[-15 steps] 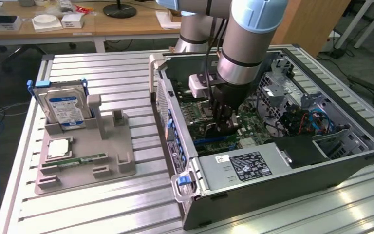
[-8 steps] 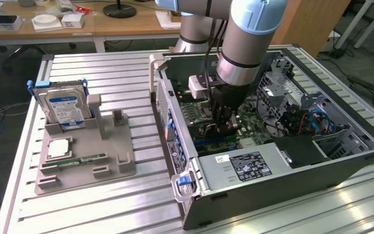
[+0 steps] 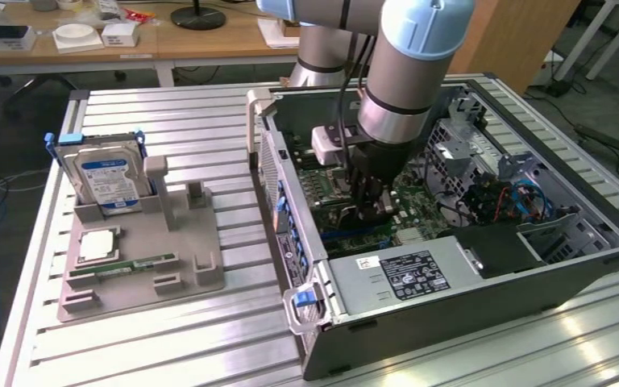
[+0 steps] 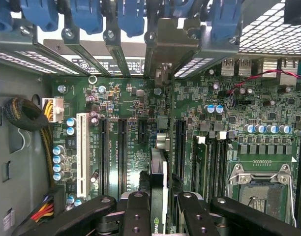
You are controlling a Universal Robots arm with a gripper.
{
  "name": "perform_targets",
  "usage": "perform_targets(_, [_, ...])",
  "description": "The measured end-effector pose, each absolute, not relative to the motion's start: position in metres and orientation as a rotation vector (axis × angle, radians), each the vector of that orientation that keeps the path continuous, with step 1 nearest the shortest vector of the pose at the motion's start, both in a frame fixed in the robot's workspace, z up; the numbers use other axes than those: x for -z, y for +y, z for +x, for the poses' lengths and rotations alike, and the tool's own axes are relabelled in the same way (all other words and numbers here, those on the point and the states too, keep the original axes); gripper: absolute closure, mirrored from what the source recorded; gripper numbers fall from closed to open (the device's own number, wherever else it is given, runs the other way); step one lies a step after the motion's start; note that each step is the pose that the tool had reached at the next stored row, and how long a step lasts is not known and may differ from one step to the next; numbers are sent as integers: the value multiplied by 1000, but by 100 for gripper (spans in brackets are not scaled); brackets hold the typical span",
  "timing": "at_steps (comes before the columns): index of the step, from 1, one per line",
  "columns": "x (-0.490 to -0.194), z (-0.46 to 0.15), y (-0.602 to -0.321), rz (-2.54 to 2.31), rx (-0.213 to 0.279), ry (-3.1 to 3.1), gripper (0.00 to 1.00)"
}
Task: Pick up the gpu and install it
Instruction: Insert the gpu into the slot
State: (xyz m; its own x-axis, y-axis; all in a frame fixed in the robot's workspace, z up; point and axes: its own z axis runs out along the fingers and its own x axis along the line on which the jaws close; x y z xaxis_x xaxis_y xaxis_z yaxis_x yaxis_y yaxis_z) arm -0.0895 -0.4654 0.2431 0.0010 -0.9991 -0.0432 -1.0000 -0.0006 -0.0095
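Gpu [image 4: 158,172] edge-on in tool [image 4: 159,209], bracket toward case rear slots [image 4: 111,44].

Exterior high oblique, wrist close over motherboard [image 4: 140,113]

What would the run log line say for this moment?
fingers: shut on gpu | place: inside pc case, edge-on above motherboard slots | tray: hard drive in its holder

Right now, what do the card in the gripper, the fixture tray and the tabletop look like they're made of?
gpu: seen edge-on between the gripper fingers, green circuit board with a silvery metal bracket; probably fibreglass and stamped steel.
fixture tray: matte grey-beige, blocky, likely plastic, possibly printed.
tabletop: ribbed silver profiles with a dull sheen, apparently aluminium.
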Motion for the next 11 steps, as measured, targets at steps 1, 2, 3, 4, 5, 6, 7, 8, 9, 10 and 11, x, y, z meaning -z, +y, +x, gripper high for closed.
perform_targets(1, [-242,-90,-465,-2196,-37,2194,74])
perform_targets(2, [-242,-90,-465,-2196,-37,2194,74])
perform_targets(3, [-242,-90,-465,-2196,-37,2194,74])
perform_targets(4, [-242,-90,-465,-2196,-37,2194,74])
perform_targets(5, [-242,-90,-465,-2196,-37,2194,74])
perform_targets(6, [-242,-90,-465,-2196,-37,2194,74])
perform_targets(7, [-242,-90,-465,-2196,-37,2194,74])
perform_targets(8, [-242,-90,-465,-2196,-37,2194,74])
perform_targets(9, [-242,-90,-465,-2196,-37,2194,74])
perform_targets(10, [-242,-90,-465,-2196,-37,2194,74])
perform_targets(11, [-242,-90,-465,-2196,-37,2194,74])
